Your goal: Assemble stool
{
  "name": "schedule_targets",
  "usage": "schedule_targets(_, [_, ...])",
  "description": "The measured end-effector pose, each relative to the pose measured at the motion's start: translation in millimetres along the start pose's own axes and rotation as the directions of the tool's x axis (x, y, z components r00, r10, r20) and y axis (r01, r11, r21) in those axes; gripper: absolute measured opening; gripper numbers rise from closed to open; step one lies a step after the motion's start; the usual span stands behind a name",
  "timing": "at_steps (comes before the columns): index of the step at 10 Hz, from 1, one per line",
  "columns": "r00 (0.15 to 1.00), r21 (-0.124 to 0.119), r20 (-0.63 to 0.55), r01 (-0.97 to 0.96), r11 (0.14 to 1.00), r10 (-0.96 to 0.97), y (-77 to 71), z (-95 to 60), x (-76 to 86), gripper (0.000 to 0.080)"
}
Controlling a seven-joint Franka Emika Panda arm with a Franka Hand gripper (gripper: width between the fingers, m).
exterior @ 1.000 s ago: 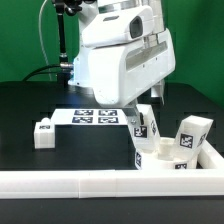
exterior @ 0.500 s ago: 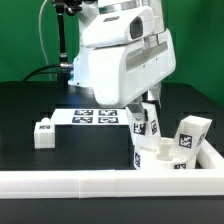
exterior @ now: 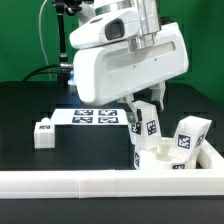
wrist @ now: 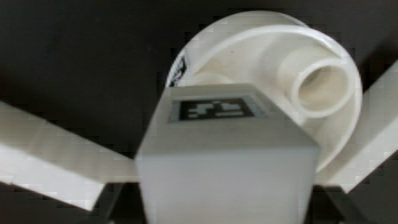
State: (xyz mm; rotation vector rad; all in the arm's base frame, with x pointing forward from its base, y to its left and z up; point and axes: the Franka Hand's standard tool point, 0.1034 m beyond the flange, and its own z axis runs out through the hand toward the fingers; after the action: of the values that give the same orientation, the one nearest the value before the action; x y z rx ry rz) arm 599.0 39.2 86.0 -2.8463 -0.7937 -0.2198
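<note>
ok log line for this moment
gripper: shut on leg | leg: upright, at seat rim | other legs: two, loose

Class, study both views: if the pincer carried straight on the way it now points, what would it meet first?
Probably the round seat: the pincer is shut on a leg, and that leg's end would touch the seat first, though depth is unclear.
</note>
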Motion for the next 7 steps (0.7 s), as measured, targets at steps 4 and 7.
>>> schedule_targets(4, [0.912,-0.003,-0.05,-0.408,0.913,0.407,-3.8,2.5,3.9,0.0338])
schedule_targets(7, [0.736,-0.002,-0.1,-0.673,0.74,0.669,-2.3,2.9,4.8,0.0338])
